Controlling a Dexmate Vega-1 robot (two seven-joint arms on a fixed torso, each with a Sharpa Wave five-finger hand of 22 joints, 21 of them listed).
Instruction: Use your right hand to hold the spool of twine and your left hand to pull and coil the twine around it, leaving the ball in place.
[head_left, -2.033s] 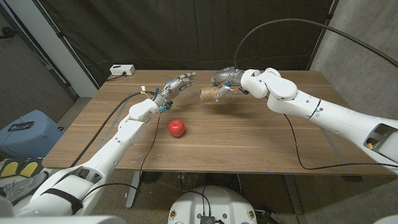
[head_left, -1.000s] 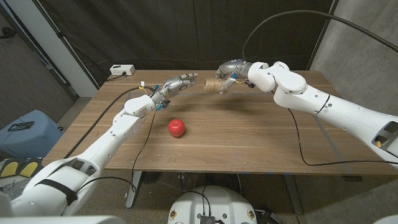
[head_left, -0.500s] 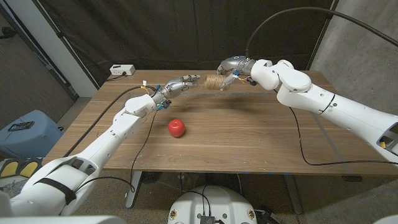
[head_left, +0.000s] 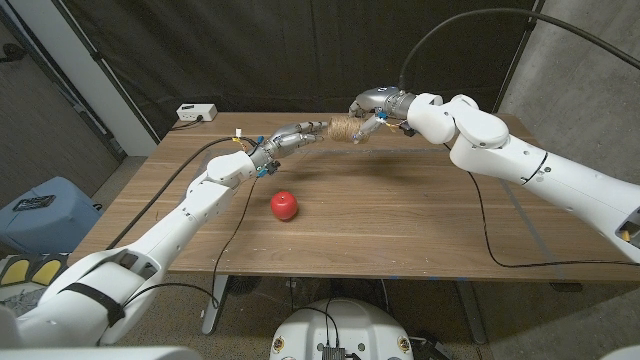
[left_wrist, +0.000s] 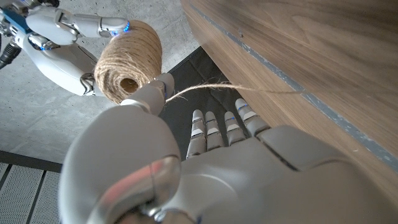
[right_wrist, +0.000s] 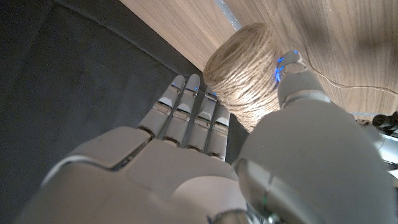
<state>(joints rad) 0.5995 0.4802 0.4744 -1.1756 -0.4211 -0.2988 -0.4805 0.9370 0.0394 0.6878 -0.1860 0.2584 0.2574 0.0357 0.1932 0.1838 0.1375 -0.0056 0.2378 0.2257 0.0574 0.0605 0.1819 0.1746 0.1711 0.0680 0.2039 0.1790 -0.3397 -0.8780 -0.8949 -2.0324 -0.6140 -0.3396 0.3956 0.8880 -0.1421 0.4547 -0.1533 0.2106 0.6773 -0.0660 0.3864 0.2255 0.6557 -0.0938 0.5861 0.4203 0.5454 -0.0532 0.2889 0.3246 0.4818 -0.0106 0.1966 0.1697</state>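
Observation:
My right hand (head_left: 378, 104) grips the spool of twine (head_left: 345, 128) and holds it in the air over the table's far edge. The same spool (right_wrist: 245, 71) is clamped between that hand's thumb and fingers (right_wrist: 193, 115) in the right wrist view. My left hand (head_left: 292, 136) reaches toward it with straight fingers, the tips right beside the spool. In the left wrist view its thumb (left_wrist: 152, 93) touches the spool (left_wrist: 127, 59), and a loose strand of twine (left_wrist: 249, 87) trails from behind the thumb toward the table. The red ball (head_left: 285, 205) sits on the table (head_left: 400, 220), nearer to me.
A white power strip (head_left: 197, 112) lies at the far left corner. A black cable (head_left: 482, 235) runs across the table's right side. A blue bin (head_left: 35, 210) stands on the floor to the left. Dark curtains hang behind the table.
My right hand has carried the spool a little higher. My left hand has stretched forward until its fingertips reach the spool. The ball has not moved.

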